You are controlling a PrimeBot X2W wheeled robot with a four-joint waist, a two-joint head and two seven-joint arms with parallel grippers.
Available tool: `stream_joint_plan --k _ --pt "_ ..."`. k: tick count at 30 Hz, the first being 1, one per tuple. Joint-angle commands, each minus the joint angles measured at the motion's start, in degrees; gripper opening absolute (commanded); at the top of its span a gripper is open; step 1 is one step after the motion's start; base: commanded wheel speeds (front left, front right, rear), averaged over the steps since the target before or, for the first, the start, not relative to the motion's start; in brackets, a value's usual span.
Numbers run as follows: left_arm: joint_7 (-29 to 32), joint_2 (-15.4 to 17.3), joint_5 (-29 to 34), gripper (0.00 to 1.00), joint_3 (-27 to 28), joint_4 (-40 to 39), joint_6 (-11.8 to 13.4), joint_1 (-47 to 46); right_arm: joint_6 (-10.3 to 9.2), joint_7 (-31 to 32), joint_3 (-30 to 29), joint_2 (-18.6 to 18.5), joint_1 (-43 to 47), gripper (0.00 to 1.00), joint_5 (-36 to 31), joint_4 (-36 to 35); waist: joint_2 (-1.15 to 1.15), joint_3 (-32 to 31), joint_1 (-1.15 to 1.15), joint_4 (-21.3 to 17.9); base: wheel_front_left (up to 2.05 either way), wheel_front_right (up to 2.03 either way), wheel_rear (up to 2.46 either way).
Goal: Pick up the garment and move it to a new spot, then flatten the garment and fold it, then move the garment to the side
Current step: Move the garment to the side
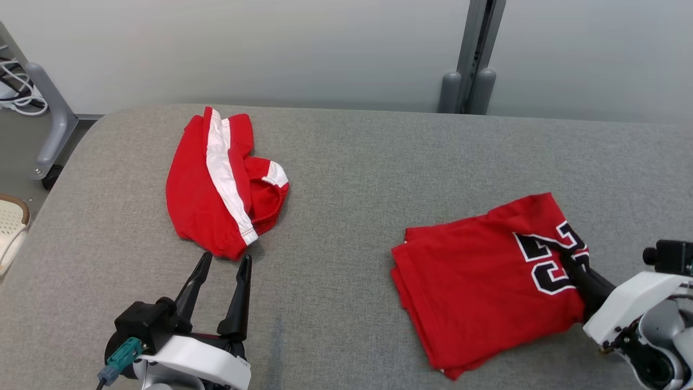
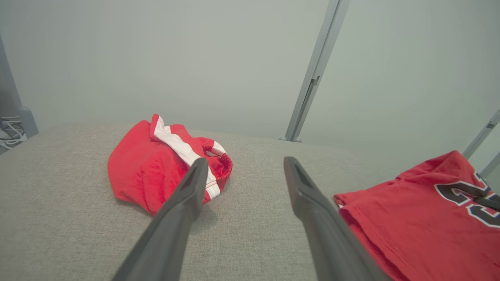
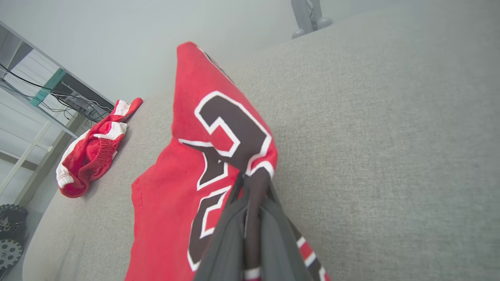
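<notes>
The right claw (image 1: pixel 567 261) is clamped on the red jersey (image 1: pixel 476 281). Its two dark fingers are pressed together over a pinch of cloth at the printed black-and-white number, on the jersey's edge nearest that arm. In the right wrist view the fabric bunches up into a small ridge right at the fingertips (image 3: pixel 256 183), with the numeral's white outline wrapped over them.

The jersey lies folded into a rough rectangle on the grey fabric tabletop (image 1: pixel 352 179). Layered edges show along the side away from the gripping claw, and one corner points toward the robot.

The left claw (image 1: pixel 226 257) is well apart from the jersey, on its far side from the right claw. Its fingers are spread wide with nothing between them, and they hover just above the cloth surface.

Just beyond those open fingertips, and likewise well clear of the jersey, a second red garment, a pair of shorts (image 1: pixel 211 200) with a white side stripe, lies crumpled in a heap. Its elastic waistband is turned toward the jersey.

Behind the jersey, past the tabletop's back edge, a grey metal post (image 1: pixel 476 54) stands against the pale wall. Off past the shorts, farther from the jersey, are a grey frame leg (image 1: pixel 51 119) and some white cables (image 1: pixel 19 89).
</notes>
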Motion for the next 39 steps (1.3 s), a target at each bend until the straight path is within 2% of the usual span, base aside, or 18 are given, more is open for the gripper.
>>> stream_joint_plan --k 1,11,22,39 --pt "-0.2 0.0 0.5 1.0 0.2 -0.2 -0.2 -0.2 0.03 0.5 0.2 -1.4 -1.7 0.0 0.5 -0.1 0.0 0.6 0.0 -0.5 0.0 0.0 0.0" --pt "-0.2 -0.5 1.9 1.0 -0.1 -0.4 -0.9 -3.0 0.03 1.5 2.6 -8.5 -11.4 0.0 5.3 2.2 0.0 5.4 0.0 -2.7 0.0 0.0 0.0" --pt "-0.2 -0.1 3.6 1.0 -0.4 -1.5 -1.4 -7.4 0.03 -2.4 5.7 -14.0 -24.0 0.0 10.5 7.4 0.0 13.6 0.0 -4.9 0.0 0.0 0.0" --pt "-0.2 0.2 6.6 1.0 -0.1 -5.0 -1.0 -11.8 0.03 -13.4 11.4 -17.9 -36.1 0.0 13.6 17.7 0.0 20.3 0.0 -7.7 0.0 0.0 0.0"
